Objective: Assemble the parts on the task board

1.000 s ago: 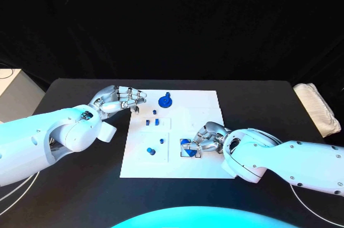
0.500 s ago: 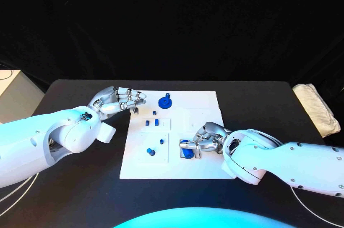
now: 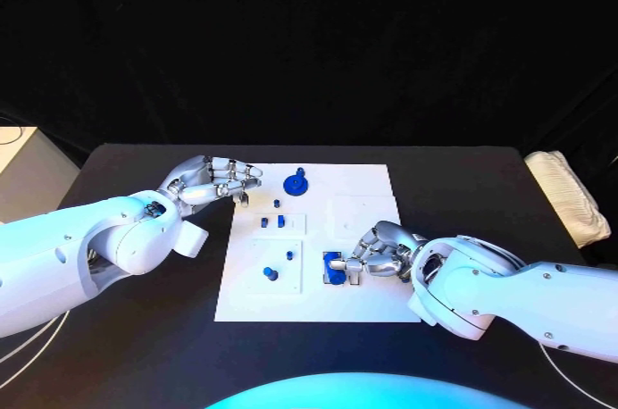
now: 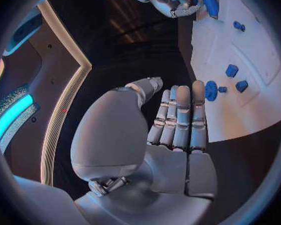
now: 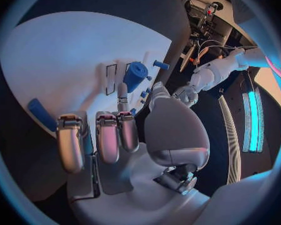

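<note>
**Right robot hand works a blue part at the board's lower middle**

The right robot hand (image 3: pixel 373 255) rests over the task board (image 3: pixel 361 181), one finger laid across the top of a chunky blue part (image 3: pixel 336 268) near the board's near-right quarter. The head view suggests the part is pressed from above by one finger, though the fingers hide exactly how it sits; it appears to be at, or just above, a recessed seat in the board. To do this step well, the hand should keep the part square to its seat, press it straight down without twisting, and ease off only once the part sits flush. A tilted entry would likely jam it or shift the board on the counter (image 3: pixel 154 338).

The right arm comes in low from the robot's right, with the back of the hand up and the fingers pointing toward the board's centre.

The left robot hand (image 3: pixel 209 181) hovers just beside the board's far-left corner, holding nothing; its fingers lie straight and close together in its own wrist view. It stands well apart from the work.

Other blue parts wait on the board: a round piece (image 3: pixel 296 184) near the far edge, a small pair (image 3: pixel 271 221) in the middle, and a peg (image 3: pixel 271 272) toward the near-left.
</note>
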Controlling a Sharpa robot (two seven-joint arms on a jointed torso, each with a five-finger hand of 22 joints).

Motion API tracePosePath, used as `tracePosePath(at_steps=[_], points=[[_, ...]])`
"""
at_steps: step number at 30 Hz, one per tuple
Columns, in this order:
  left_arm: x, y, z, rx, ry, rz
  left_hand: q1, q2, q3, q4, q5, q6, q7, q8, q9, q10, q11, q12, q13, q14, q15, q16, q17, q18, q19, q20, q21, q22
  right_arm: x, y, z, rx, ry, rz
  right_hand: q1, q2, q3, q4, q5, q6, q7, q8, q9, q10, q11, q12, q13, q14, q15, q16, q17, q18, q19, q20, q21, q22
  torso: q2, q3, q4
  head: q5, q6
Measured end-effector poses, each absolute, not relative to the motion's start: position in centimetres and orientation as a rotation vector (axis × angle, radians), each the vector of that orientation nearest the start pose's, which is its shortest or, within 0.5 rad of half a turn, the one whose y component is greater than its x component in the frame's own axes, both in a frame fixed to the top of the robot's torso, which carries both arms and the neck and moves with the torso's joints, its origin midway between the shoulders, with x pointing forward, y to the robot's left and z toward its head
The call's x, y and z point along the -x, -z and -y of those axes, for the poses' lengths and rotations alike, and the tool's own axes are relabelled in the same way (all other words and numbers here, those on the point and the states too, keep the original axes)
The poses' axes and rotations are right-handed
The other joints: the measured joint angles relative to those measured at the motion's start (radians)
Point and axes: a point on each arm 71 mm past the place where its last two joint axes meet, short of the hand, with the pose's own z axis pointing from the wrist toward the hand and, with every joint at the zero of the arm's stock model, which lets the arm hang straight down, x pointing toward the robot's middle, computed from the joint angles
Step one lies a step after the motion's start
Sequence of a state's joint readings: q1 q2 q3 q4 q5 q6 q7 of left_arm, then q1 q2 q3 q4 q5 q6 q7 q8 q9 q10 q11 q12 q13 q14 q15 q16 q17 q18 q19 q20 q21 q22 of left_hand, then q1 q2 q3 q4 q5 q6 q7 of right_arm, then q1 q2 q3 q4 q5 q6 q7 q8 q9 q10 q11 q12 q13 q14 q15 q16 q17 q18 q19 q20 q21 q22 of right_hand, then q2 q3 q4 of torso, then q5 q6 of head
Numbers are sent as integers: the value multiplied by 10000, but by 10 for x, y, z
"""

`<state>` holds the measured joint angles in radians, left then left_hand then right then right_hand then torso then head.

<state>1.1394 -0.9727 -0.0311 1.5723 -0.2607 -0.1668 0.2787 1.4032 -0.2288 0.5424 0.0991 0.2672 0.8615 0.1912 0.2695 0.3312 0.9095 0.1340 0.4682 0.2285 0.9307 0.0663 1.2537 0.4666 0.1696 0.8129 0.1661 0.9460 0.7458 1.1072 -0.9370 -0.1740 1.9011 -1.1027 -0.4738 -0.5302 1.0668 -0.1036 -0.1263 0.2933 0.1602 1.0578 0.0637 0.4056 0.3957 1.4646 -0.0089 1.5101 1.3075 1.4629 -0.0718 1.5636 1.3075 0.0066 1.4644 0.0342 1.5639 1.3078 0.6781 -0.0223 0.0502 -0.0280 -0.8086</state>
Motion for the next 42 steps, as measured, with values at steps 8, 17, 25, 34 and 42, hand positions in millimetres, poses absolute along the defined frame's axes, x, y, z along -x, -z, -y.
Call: tracePosePath(at_steps=[8,17,25,34,42], points=[[-463,203,-247,9252,14517,-16683,0,0,0,0,0,0,0,0,-9,0,0,0,0,0,0,0,-1,-1,0,0,0,0,-367,248,177,-3799,-6443,-20767,776,-61,25,-25,0,0,0,4,0,0,0,0,0,0,0,30,0,-1,0,0,0,-1,4,0,0,-8,46],[-464,203,-247,9268,14480,-16686,0,0,28,-27,0,0,0,0,-9,1,0,-1,0,0,0,0,8,0,0,0,0,0,-364,247,177,-3285,-6674,-20930,1512,-33,223,-49,0,0,0,4,-6,0,0,1,-1,0,0,29,0,0,0,0,0,-2,16,0,12,-13,59],[-464,204,-247,9272,14475,-16702,0,0,27,-27,0,0,0,0,-8,1,0,-2,0,0,0,0,8,0,0,0,0,0,-367,249,178,-3132,-6555,-20925,1669,124,469,-23,0,0,0,4,-34,0,0,1,-1,0,0,29,0,0,0,0,0,-3,31,-6,30,-21,52],[-463,203,-246,9263,14503,-16726,38,38,27,-27,0,0,0,0,-7,1,0,-5,0,0,0,0,7,-1,0,0,0,0,-371,252,167,-2929,-6470,-20908,1663,210,523,-23,0,1,0,4,-46,0,0,1,-2,0,0,29,-1,-1,0,0,0,-5,40,-6,32,3,2],[-463,203,-246,9271,14487,-16727,38,38,27,-27,0,0,0,39,-7,1,0,41,0,0,0,0,7,-1,0,0,0,9,-374,254,165,-2817,-6251,-20874,1677,272,568,-14,-2,0,0,3,-56,0,0,1,-2,0,0,29,-1,0,0,0,0,-5,24,-12,29,20,-42]])
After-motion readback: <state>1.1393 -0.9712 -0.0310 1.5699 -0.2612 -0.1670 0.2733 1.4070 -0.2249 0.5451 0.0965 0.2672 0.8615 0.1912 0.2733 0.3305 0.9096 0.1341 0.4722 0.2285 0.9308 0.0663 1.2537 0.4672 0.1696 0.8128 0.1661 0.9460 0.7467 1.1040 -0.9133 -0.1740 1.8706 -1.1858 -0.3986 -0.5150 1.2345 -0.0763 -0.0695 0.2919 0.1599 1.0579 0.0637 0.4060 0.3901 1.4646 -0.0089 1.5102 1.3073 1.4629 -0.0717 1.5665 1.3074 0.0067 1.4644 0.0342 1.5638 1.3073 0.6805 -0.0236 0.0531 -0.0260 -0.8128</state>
